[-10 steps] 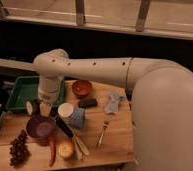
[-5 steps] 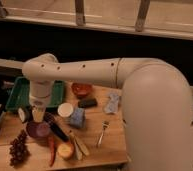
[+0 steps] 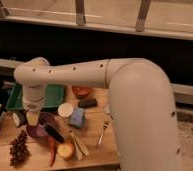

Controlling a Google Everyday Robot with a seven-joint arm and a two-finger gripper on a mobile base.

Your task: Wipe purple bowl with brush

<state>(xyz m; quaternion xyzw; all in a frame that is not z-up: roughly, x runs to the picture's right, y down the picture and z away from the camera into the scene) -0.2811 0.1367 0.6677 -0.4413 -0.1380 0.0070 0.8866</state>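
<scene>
Over the left side of the bowl hangs our gripper; whether it clasps anything, we cannot tell. A black part of the gripper hangs over the bowl's right rim. Pressing down off-centre, we could tip the bowl.

the arm swings further left and lower, so the gripper now hangs over the purple bowl.

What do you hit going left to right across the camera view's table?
Dark grape bunch → round dark purple bowl, pincer hanging over it → small white cup → short black rectangular block → thin silver fork.
</scene>
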